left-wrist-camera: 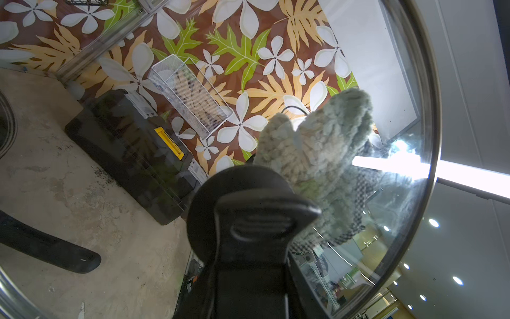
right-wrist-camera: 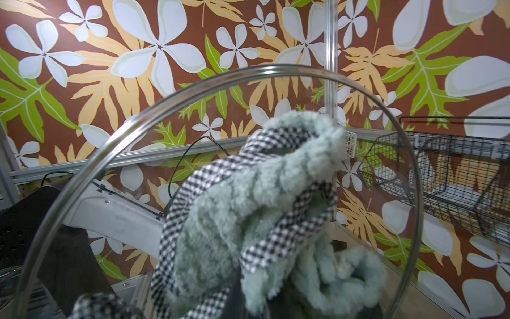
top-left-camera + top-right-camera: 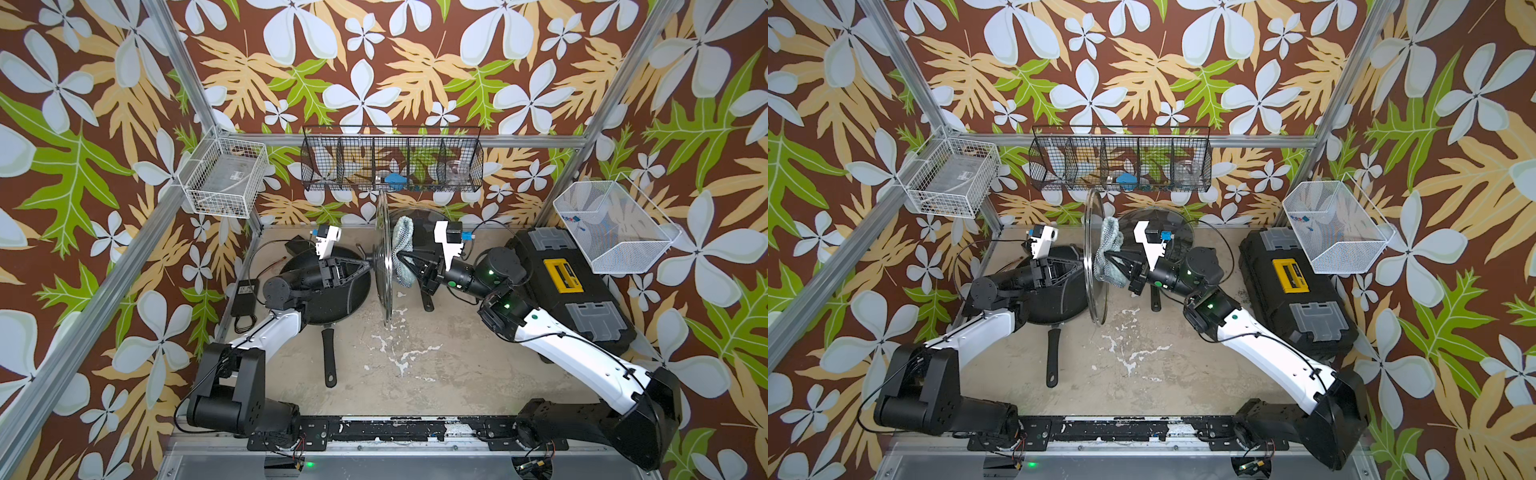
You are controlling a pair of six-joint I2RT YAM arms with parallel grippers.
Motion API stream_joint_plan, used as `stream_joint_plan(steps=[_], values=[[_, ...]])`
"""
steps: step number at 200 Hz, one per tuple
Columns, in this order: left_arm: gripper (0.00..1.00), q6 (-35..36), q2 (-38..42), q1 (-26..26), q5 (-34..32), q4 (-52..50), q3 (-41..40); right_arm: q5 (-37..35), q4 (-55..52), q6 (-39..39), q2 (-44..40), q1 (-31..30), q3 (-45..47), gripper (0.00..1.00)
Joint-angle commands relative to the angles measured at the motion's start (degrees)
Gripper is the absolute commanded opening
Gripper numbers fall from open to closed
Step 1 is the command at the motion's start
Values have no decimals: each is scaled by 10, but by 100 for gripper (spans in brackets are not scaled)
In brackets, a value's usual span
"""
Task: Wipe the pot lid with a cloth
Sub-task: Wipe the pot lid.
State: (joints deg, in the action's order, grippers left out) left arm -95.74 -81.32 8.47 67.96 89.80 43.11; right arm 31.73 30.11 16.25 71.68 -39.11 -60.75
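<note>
I find my left gripper closed on the knob of the pot lid, which it holds vertical. My right gripper is clamped on the cloth, which is bunched at its tips and pressed against the lid's inner face.

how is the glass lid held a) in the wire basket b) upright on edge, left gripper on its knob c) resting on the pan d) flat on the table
b: in a top view the glass lid is upright on edge, left gripper shut on its knob, right gripper pressing the cloth to its other face.
</note>
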Motion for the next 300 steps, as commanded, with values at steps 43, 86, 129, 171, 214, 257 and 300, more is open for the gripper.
stream_joint_plan(steps=[43,86,129,171,214,257,300], values=[[0,64,17,1,-34,33,-2,-112,-49,-37,-81,31,71,0],[0,187,64,-16,-49,-147,-21,-125,-74,-55,-106,36,86,0],[0,552,148,-19,-184,-651,49,-153,-117,-95,-132,36,72,0],[0,704,184,-19,-369,-878,101,-138,-132,-104,-135,36,58,0],[0,778,216,-17,-510,-972,111,-134,-134,-112,-102,13,41,0],[0,826,224,8,-617,-1038,128,-200,-162,-145,-23,-59,-5,0],[0,821,205,8,-643,-1094,150,-203,-193,-137,66,-88,-70,0]])
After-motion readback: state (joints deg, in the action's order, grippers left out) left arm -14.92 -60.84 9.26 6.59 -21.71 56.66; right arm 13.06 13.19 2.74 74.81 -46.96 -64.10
